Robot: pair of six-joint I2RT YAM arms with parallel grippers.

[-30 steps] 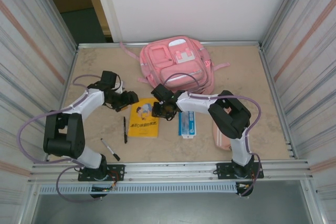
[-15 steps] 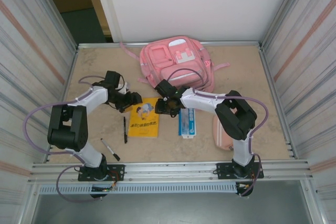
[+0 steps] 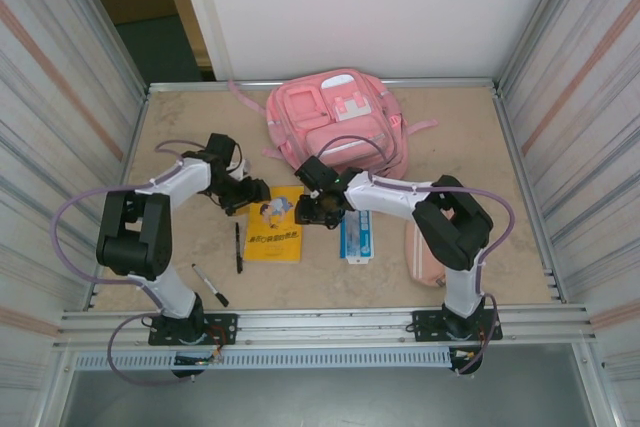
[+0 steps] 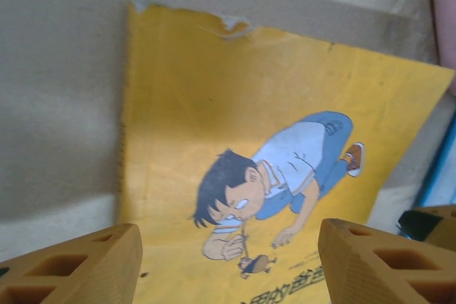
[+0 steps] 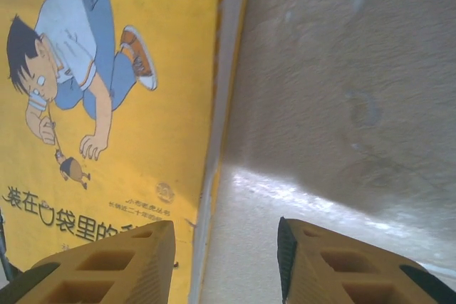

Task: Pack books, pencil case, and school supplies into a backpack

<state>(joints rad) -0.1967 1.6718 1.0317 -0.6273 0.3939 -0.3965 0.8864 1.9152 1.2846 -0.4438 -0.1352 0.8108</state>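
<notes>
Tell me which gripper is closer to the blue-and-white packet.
Right. The right gripper is over the yellow book's right edge, beside the blue-and-white packet; the left gripper is at the book's upper-left corner, with the book between.

The right tool (image 5: 225, 243), jaws apart, hangs astride the yellow book's (image 5: 128, 105) edge on the table (image 5: 342, 105).

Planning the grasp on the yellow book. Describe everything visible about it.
The book is a thin yellow paperback, closed, lying flat and cover-up on the table. The cover shows a crouching cartoon boy in blue over dark lettering; the top edge has a small torn nick. A pen lies left of it, a blue-and-white packet right. The open right hand straddles its right edge, the open left hand hovers over its top. Contact unclear.
</notes>
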